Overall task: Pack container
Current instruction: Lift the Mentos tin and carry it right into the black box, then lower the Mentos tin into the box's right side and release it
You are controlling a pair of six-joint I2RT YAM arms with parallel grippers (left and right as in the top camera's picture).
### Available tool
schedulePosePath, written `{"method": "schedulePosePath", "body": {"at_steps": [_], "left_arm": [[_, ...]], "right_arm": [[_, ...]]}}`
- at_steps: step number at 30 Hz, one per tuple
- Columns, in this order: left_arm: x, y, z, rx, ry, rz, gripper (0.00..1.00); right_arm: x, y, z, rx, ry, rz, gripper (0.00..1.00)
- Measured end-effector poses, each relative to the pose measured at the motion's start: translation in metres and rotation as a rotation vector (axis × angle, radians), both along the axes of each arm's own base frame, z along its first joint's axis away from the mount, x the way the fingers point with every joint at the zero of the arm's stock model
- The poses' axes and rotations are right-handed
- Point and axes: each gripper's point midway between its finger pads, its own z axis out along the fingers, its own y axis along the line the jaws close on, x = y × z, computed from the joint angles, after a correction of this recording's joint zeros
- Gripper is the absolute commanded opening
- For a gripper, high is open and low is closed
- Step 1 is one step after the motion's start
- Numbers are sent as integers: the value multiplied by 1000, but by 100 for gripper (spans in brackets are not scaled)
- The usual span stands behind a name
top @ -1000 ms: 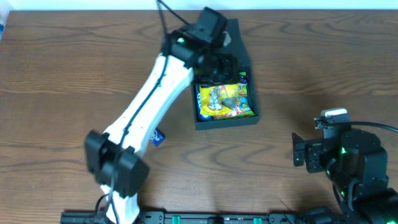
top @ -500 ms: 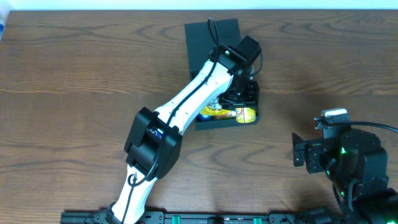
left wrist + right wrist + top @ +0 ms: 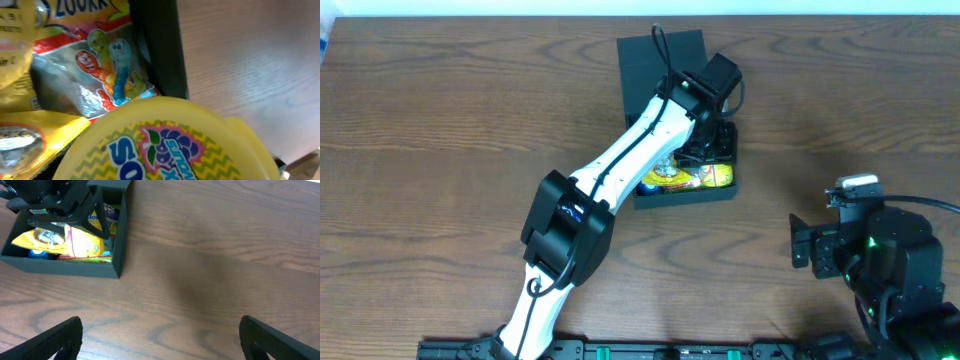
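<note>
Inside the container (image 3: 685,197), mid-bench, the left gripper (image 3: 708,150) sits low over snack packets (image 3: 80,245); can't tell how its jaws stand. Off to the side, the right gripper (image 3: 160,327) has jaws wide apart, holding nothing. Box is dark teal, flap lid (image 3: 638,65) folded back.

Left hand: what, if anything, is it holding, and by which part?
Cannot be told. The left hand is over the container; a round yellow tub fills its wrist view, but the grip itself is out of view.
</note>
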Motion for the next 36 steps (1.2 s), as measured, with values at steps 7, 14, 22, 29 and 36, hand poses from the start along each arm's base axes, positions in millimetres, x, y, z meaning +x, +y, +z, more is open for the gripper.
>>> {"method": "schedulePosePath", "body": {"at_steps": [7, 14, 22, 29, 36], "left_arm": [[6, 6, -2, 36, -28, 17, 5], [10, 8, -6, 54, -39, 37, 6], [11, 9, -32, 91, -4, 44, 6], [12, 7, -37, 92, 4, 62, 6], [5, -2, -37, 94, -3, 47, 8]], "right_arm": [[0, 0, 0, 0, 0, -1, 99], [0, 0, 0, 0, 0, 0, 99], [0, 0, 0, 0, 0, 0, 99], [0, 0, 0, 0, 0, 0, 99], [0, 0, 0, 0, 0, 0, 99]]}}
